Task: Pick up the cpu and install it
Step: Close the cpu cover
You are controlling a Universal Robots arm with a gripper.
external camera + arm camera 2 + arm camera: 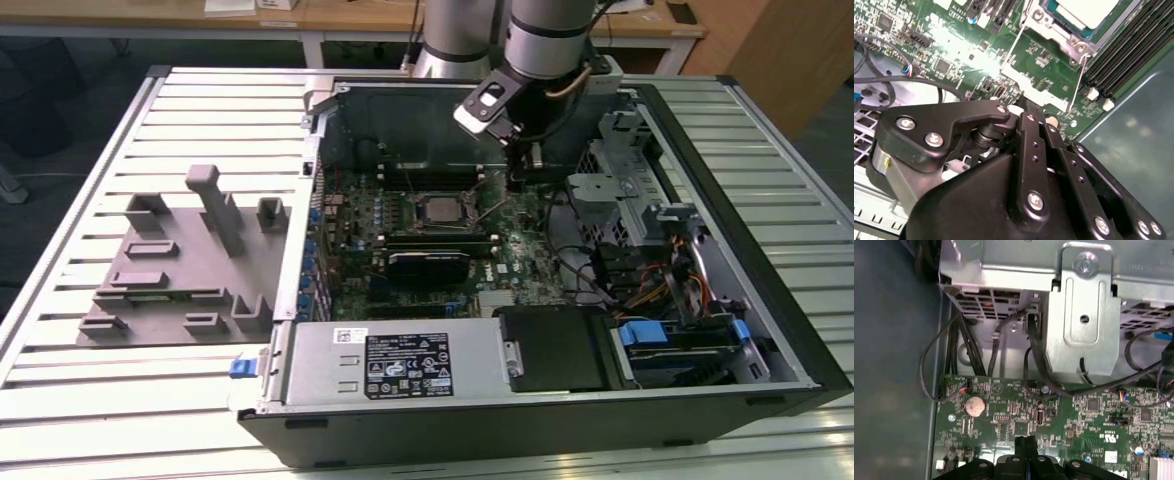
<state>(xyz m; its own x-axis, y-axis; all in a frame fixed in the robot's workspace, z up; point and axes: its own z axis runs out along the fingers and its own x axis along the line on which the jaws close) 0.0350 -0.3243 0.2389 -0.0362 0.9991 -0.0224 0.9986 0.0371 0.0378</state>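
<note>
Seating looks complete: the cpu (438, 209) lies flat in its socket on the motherboard (360, 270) inside the open computer case (534, 425), its silver top framed by the metal socket frame (1051, 30). The gripper (519, 178) hangs low over the board, just to the exterior view's right of the socket. Its fingers are pressed together with nothing between them. In the first wrist view the two tips meet on one line. A thin wire lever (1080, 80) runs beside the frame, near the tips. The step in hand is judged to be locking the socket. It calls for a slow, steady push on the lever alone, with no contact on the chip, the memory slots (1134, 50) or the loose cables (934, 365).
</note>
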